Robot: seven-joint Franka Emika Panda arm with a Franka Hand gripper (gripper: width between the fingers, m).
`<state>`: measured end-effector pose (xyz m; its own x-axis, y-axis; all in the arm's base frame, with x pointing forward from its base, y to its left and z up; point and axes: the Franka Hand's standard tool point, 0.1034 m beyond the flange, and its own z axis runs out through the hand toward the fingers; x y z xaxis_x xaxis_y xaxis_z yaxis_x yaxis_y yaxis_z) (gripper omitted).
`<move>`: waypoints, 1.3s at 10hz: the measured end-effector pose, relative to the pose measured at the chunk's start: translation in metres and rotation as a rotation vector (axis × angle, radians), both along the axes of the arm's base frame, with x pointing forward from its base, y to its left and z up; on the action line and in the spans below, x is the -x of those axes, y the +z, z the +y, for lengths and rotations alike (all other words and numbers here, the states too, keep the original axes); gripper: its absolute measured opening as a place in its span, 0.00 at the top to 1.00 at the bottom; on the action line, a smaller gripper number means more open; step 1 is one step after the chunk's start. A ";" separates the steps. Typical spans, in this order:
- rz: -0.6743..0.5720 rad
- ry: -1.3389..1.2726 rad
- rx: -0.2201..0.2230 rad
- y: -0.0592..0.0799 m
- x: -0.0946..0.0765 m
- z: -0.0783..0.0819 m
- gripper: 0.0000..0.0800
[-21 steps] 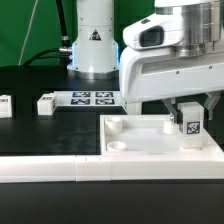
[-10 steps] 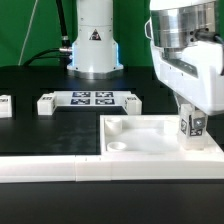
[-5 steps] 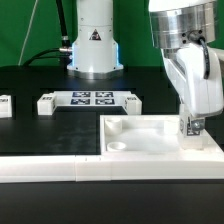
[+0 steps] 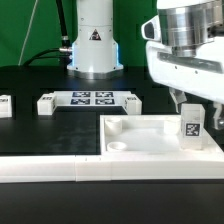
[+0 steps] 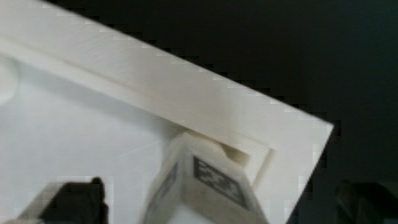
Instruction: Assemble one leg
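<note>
A white leg (image 4: 192,122) with a black-and-white marker stands upright in the near right corner socket of the large white tray-like part (image 4: 140,146). My gripper (image 4: 195,106) hangs just above the leg, with a finger on either side of its top. In the wrist view the leg (image 5: 210,178) sits in the corner between my two dark fingertips (image 5: 71,200), with a gap on each side. The gripper (image 5: 217,208) is open and holds nothing.
Other small white legs lie on the black table at the exterior view's left (image 4: 46,103), far left (image 4: 5,106) and behind the tray (image 4: 130,101). The marker board (image 4: 92,99) lies in front of the robot base (image 4: 95,45). A white rail (image 4: 50,168) runs along the front.
The gripper, which was low around the leg in the corner socket, has turned, opened and shifted a little sideways. The leg stays upright in the socket.
</note>
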<state>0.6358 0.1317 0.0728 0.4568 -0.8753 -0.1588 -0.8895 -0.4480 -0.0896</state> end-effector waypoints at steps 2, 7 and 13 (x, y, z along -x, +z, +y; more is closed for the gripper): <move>-0.021 0.385 0.057 0.001 0.000 0.001 0.19; -0.091 0.938 0.081 -0.002 -0.001 -0.013 0.19; -0.095 0.959 0.078 -0.002 -0.001 -0.012 0.64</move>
<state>0.6368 0.1194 0.0711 0.9906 -0.1300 -0.0416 -0.1331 -0.9877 -0.0819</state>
